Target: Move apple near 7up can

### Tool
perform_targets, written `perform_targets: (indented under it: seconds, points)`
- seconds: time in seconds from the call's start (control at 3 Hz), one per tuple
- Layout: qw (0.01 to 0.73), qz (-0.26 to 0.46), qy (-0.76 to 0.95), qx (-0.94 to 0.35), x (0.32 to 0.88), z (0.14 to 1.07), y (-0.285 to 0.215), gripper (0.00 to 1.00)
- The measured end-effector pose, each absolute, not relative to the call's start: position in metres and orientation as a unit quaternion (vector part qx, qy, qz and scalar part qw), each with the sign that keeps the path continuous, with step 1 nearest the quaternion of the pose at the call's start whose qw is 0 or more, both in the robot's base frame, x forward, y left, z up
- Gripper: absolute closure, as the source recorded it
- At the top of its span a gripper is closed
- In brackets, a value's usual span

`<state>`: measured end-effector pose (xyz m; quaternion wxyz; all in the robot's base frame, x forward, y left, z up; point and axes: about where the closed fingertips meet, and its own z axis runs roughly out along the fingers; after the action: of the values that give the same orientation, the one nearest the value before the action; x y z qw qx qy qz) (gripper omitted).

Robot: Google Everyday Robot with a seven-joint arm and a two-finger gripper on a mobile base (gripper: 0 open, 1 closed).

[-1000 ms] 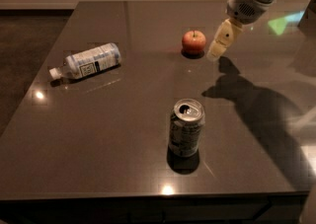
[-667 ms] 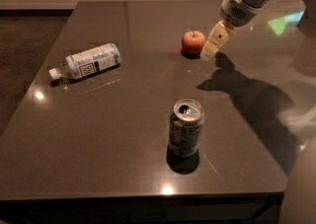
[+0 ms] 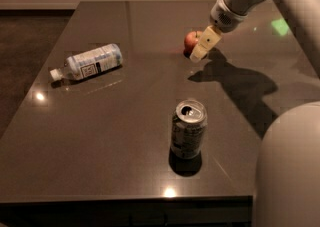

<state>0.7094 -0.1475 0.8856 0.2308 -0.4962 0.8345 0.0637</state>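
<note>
The apple (image 3: 191,40) is small and red-orange and sits on the dark table (image 3: 125,136) at the back, right of centre. My gripper (image 3: 203,47) hangs from the arm coming in at the upper right and is right at the apple's right side, partly covering it. The 7up can (image 3: 187,129) stands upright near the table's front edge, well in front of the apple, with its silver pull-tab top showing.
A clear plastic bottle (image 3: 88,62) with a white-blue label lies on its side at the left of the table. The robot's pale body (image 3: 287,171) fills the lower right corner. The arm's shadow falls on the table right of the apple.
The gripper has moved left and down toward the apple, and now overlaps its right side. The can, bottle and apple have kept their places on the table.
</note>
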Motion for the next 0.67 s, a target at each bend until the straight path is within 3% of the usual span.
perform_targets:
  seconds: [0.67]
  points:
    - [0.236,0.083,0.838,-0.484,0.7330,0.8745,-0.1375,0.00]
